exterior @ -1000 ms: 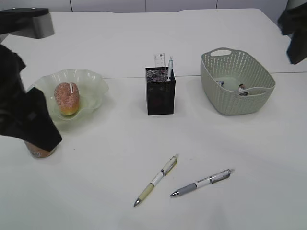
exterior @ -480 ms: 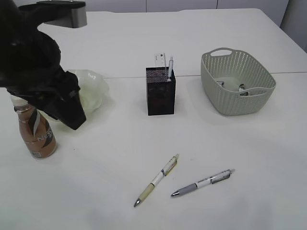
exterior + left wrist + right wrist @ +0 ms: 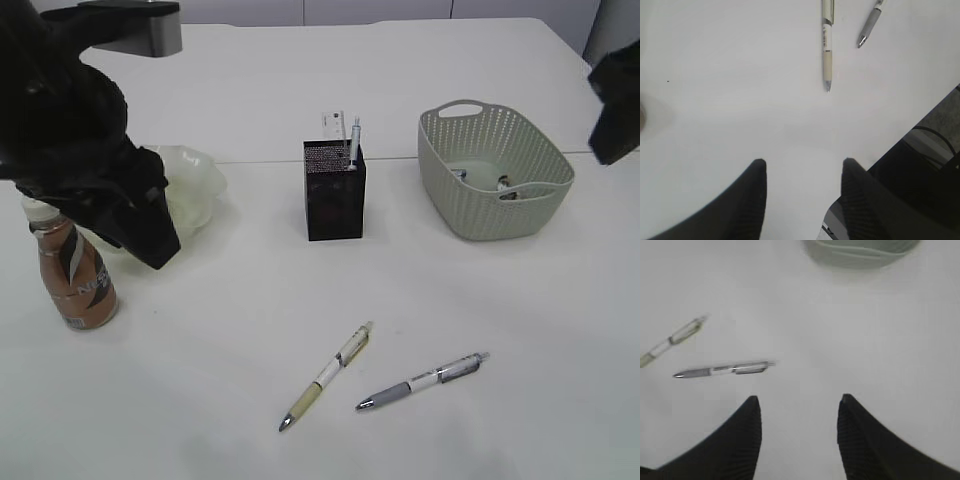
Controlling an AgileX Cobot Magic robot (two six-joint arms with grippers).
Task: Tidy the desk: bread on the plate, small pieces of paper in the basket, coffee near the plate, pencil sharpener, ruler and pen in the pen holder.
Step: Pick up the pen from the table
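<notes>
Two pens left on the surface, both pincers apart and empty.

Nearest lay the beige pen (image 3: pixel 325 376) and the grey pen (image 3: pixel 422 380), side by side, each slanting up to the right. The right pincer (image 3: pixel 797 412) hovered closer to the grey one; the left pincer (image 3: pixel 802 175) faced the beige. Farther back stood the pen holder (image 3: pixel 334 190). Only the exterior view showed it.

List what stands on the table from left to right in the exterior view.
coffee bottle → plate → pen holder → grey pen → basket
</notes>
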